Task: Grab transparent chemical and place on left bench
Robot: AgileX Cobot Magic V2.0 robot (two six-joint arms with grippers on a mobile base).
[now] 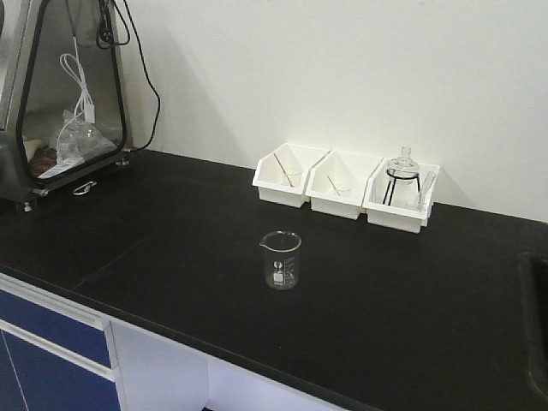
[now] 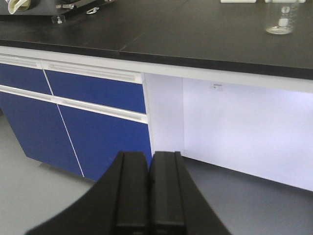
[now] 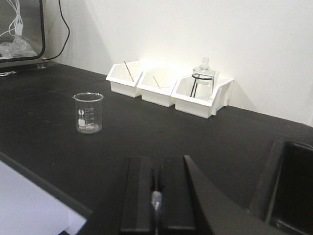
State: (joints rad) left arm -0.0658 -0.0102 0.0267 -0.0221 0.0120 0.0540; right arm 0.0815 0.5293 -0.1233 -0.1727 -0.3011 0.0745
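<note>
Not yet in either gripper, the transparent chemical [image 3: 156,199] must next be grasped, lowered onto the left bench [image 3: 220,142] and released.

Left gripper [image 2: 149,154]: two matte black fingers [image 2: 132,191], each a long, flat-faced rectangular bar with a squared tip and a shallow ridge along its length. The black body below them flares outward in a smooth curve on either side. Right gripper [image 3: 157,159]: same matte black finish, with two broad slab-like fingers [image 3: 142,196] that have flat upper faces and square tips, and an angled wedge sloping away from the flank at the picture's right, with a faint sheen along the edges.
</note>
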